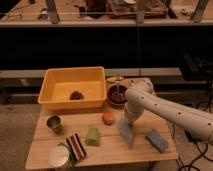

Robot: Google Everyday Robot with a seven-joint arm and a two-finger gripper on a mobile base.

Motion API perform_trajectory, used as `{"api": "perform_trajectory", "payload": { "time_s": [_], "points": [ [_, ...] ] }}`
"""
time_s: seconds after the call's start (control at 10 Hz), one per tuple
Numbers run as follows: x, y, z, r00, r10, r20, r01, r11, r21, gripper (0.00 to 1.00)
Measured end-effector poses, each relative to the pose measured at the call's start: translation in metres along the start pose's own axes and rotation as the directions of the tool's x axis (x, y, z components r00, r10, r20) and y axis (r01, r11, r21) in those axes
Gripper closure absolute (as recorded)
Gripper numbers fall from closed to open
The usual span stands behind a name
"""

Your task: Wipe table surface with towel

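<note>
The table surface [112, 150] is a pale wooden plank top. The towel [126, 133], a limp pale grey-blue cloth, lies on it right of centre, with its upper end gathered under my gripper [125, 120]. The gripper hangs from the white arm that reaches in from the right. It is shut on the towel's top, and the rest of the cloth trails toward the front edge. The fingertips are hidden behind the wrist and the cloth.
A yellow tub [75, 90] with a dark lump inside stands at the back left, a dark bowl [117, 96] beside it. An orange ball [107, 117], green block [92, 136], striped cloth [75, 146], metal cup [54, 123], round tin [59, 156] and blue pad [157, 140] share the top.
</note>
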Motion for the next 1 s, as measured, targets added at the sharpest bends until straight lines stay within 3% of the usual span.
{"api": "perform_trajectory", "payload": {
  "time_s": [0.2,0.4,0.8,1.0],
  "points": [
    [0.001,-0.011,-0.006,1.0,-0.027,-0.016,0.027,1.0,0.002,0.9],
    [-0.017,-0.029,-0.015,0.996,-0.088,-0.033,0.088,0.996,0.002,0.9],
    [-0.07,-0.063,-0.008,0.982,-0.19,-0.015,0.19,0.982,0.013,0.9],
    [-0.079,-0.059,-0.002,0.979,-0.204,-0.002,0.204,0.979,0.012,0.9]
  ]
}}
